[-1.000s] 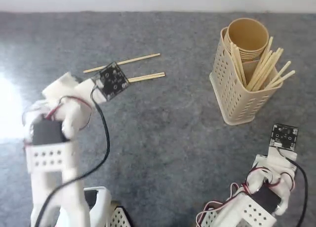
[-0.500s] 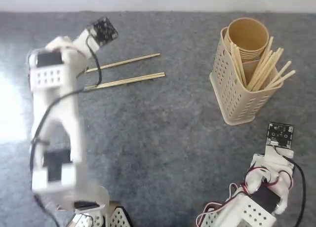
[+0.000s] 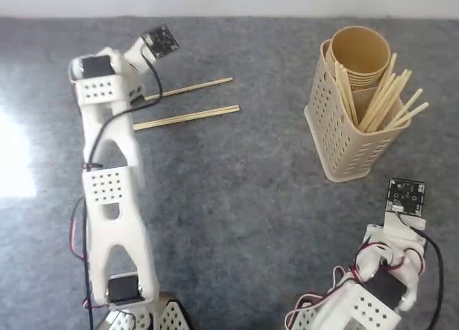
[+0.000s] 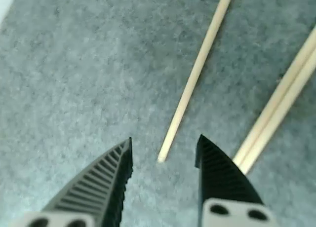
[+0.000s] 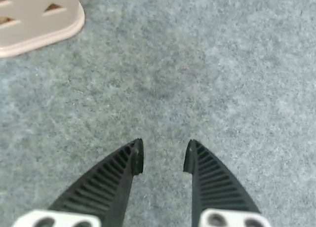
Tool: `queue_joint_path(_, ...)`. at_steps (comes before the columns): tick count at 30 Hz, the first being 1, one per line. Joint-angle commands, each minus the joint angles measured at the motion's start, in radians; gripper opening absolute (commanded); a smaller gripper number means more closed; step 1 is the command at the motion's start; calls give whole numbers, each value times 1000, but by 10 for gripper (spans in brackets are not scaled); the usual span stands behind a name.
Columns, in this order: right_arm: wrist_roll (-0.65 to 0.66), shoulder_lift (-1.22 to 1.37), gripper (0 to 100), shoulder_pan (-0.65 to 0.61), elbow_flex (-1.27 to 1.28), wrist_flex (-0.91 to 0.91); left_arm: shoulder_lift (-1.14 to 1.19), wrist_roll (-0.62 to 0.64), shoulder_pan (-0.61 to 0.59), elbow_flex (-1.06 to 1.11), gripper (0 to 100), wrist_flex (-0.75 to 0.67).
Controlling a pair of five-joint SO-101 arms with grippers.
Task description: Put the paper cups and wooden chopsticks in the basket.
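1. The left gripper [image 4: 165, 139] is hovering low over the far-left part of the table [image 3: 237, 215]. Its fingers are standing apart, and the end of the single chopstick [image 4: 197, 69] is lying on the grey surface between them.
2. The pair of chopsticks [image 4: 284, 103] is lying just beside one finger, on the side toward the table's near edge. That finger is likely risking a nudge to the pair as it comes down, so the gripper is needing to centre squarely on the single stick first.
3. The fingers are bracketing only the very tip, and a pinch there is probably inviting the stick to swing or slip. Sliding along the shaft toward its middle before closing is looking like the safer grasp.
4. Closing slowly, with the fingertips just touching the surface, is the sensible way to trap so thin a stick without rolling it aside.
5. The basket [image 3: 344, 147] is standing near the table's far-right corner, well apart from the loose sticks. It is already holding the stacked paper cups [image 3: 356, 46] and a bundle of chopsticks [image 3: 384, 97], so the carry is needing height to clear the rim and those leaning sticks.
6. The right gripper [image 5: 164, 144] is waiting by the near-right corner with its fingers parted over bare surface, gripping nothing, near the basket's base.
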Motion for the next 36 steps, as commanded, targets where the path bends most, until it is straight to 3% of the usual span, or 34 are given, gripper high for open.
queue_joint_path(1,12,-13,147,-12,-8,2,180,-11,28,-248,205,8)
queue_joint_path(7,12,-13,147,-12,-8,2,199,-5,15,-197,205,-181)
queue_joint_path(14,12,-13,147,-39,-5,2,203,89,-14,-197,205,-345)
queue_joint_path(20,12,-13,147,-39,-5,2,193,135,-32,-191,205,-334)
queue_joint_path(26,14,-13,147,-48,-3,4,249,132,-3,-124,204,-494)
queue_joint_path(29,14,-13,147,-48,-3,4,250,97,25,-97,204,-385)
queue_joint_path(33,14,-13,147,-48,-3,4,238,-94,74,-101,204,-101)
queue_joint_path(36,14,-13,147,-48,-3,2,212,-155,81,-116,204,61)
